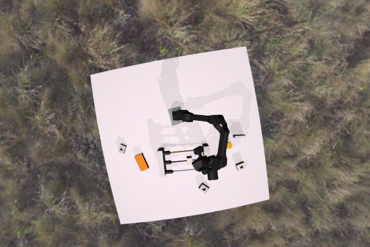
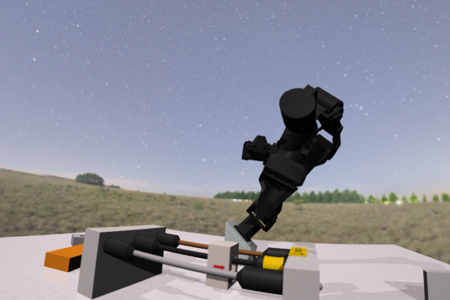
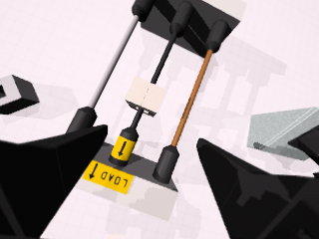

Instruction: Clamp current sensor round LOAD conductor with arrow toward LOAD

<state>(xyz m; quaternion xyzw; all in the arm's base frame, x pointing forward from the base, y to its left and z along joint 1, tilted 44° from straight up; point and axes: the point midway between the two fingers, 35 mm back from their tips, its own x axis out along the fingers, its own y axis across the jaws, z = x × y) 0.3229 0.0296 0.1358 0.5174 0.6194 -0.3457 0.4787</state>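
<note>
The pale sensor (image 1: 189, 159) (image 2: 222, 263) (image 3: 146, 96) sits around the middle black conductor (image 2: 188, 252) (image 3: 164, 59). Its halves look together, with a thin seam on top; the latch cannot be made out. Its red arrow (image 2: 219, 266) points toward the end block with the yellow LOAD label (image 3: 108, 176). A yellow band (image 2: 273, 263) (image 3: 123, 148) with an arrow marks that conductor's end. My gripper (image 3: 154, 135) is wide open and empty, above and clear of the sensor. In the top and exterior views its fingers are hard to make out against the arm.
A grey conductor (image 2: 185, 265) (image 3: 115, 65) and a copper one (image 2: 192, 244) (image 3: 191, 100) flank the middle one. The far end block (image 1: 161, 163) (image 2: 88, 268) stands near an orange block (image 1: 141, 162) (image 2: 60, 260). Small blocks (image 1: 203, 187) (image 1: 240, 165) and a yellow disc (image 1: 229, 145) lie around.
</note>
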